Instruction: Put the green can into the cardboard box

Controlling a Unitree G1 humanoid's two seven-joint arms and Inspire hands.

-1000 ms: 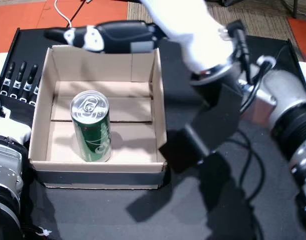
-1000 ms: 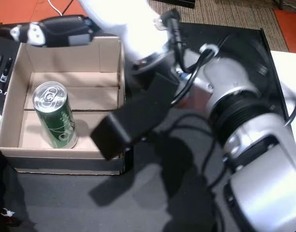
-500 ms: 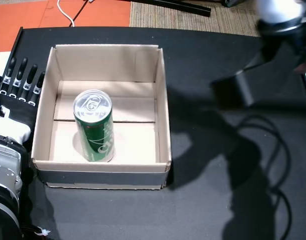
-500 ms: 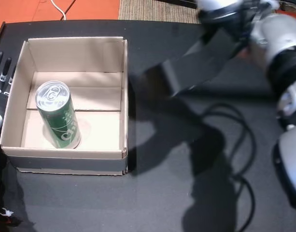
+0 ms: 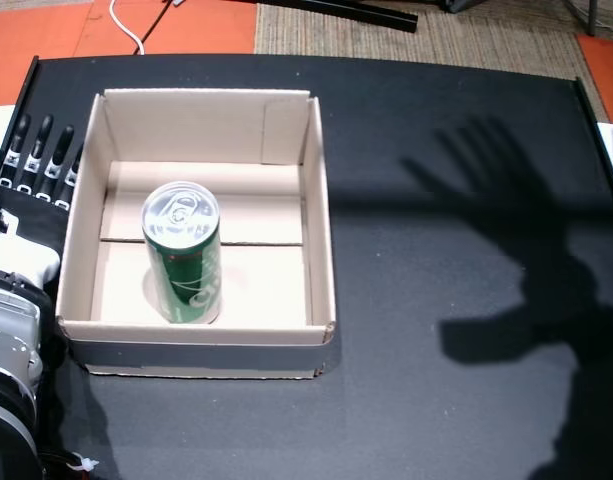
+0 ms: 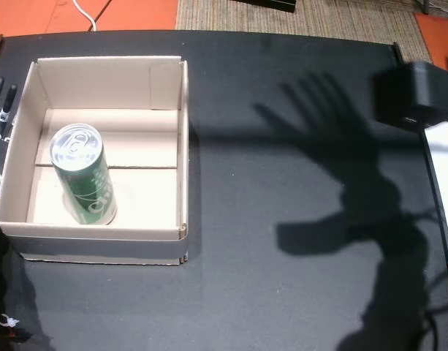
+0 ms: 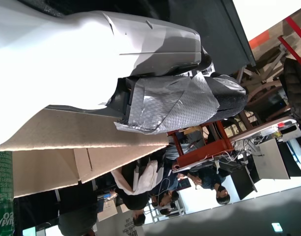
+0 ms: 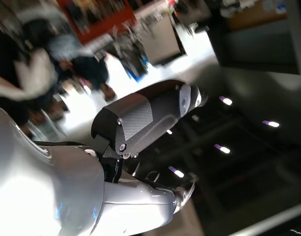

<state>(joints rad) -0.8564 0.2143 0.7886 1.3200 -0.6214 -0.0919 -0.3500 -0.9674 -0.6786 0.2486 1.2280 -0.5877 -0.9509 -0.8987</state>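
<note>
Open black tabletop point(image 5: 456, 300) beside box point(image 5: 321, 250)

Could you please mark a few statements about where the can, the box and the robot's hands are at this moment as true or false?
1. The green can stands upright inside the cardboard box. True.
2. The can lies on its side on the black table. False: it is upright, in the box.
3. The left hand rests beside the box's left wall with its fingers extended. True.
4. The right hand grips the can. False: nothing touches the can; only a hand-shaped shadow falls on the black table.
5. The box holds two cans. False: only one.
</note>
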